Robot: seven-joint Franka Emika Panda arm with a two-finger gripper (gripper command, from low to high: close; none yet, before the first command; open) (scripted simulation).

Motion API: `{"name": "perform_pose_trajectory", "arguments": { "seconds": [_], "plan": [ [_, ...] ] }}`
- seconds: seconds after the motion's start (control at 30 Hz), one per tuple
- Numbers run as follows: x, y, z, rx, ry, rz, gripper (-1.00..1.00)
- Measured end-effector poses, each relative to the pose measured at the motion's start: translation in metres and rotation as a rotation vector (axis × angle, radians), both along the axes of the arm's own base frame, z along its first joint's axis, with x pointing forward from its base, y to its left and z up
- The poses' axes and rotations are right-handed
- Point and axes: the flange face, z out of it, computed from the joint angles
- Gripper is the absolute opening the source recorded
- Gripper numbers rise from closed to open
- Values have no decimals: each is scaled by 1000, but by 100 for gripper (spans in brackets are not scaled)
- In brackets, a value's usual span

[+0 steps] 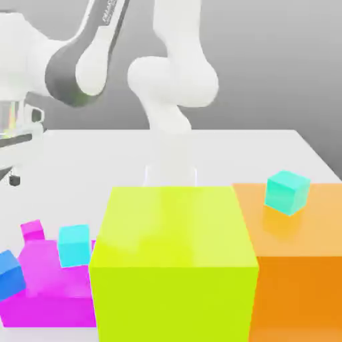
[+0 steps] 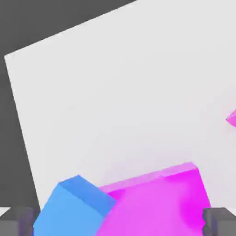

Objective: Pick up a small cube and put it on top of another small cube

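Nothing of the stacking is done so far, as far as can be judged. The small magenta cube [image 1: 33, 230] is at the lower left of the exterior view, behind the big flat magenta block [image 1: 53, 264], and no small cube sits on top of it or beneath it. The cyan cube [image 1: 74, 246] and the blue cube [image 1: 9, 275] are near it in that lower left part, and the turquoise cube [image 1: 288, 192] rests on the orange block [image 1: 297, 287], right of centre. The large yellow-green block [image 1: 174, 227] stands between the two groups.

The tool [image 2: 118, 222] is wide open, its two fingers at the lower left and lower right corners of the hand view, with nothing gripped. It hangs above the surface [image 1: 227, 157], at the far left of the exterior view.

So the whole job seems left: reach the small magenta cube, close on it, lift it, set it on another small cube and let go.
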Motion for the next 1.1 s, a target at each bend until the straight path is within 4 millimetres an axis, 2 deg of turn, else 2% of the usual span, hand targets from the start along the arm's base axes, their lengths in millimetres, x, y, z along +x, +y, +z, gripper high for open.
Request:
{"name": "perform_pose_trajectory", "arguments": {
  "seconds": [0.13, 0.23, 0.43, 0.47, 0.7, 0.9, 0.93, 1.0, 1.07, 1.1],
  "plan": [
    [-51, -20, -53, 78, 42, -293, 0],
    [-83, -22, -89, 130, 75, -484, 0],
    [-91, -21, -151, 144, 87, -536, 0],
    [-91, -21, -160, 144, 87, -537, -100],
    [-91, -21, -161, 143, 85, -537, -100],
    [-91, -21, -107, 144, 84, -536, -100],
    [-83, -17, -96, 145, 83, -508, -100],
    [-47, 5, -71, 146, 83, -384, -100],
    [-12, 34, -45, 143, 87, -247, -100],
    [-1, 44, -32, 141, 89, -197, -100]
  ]
}}
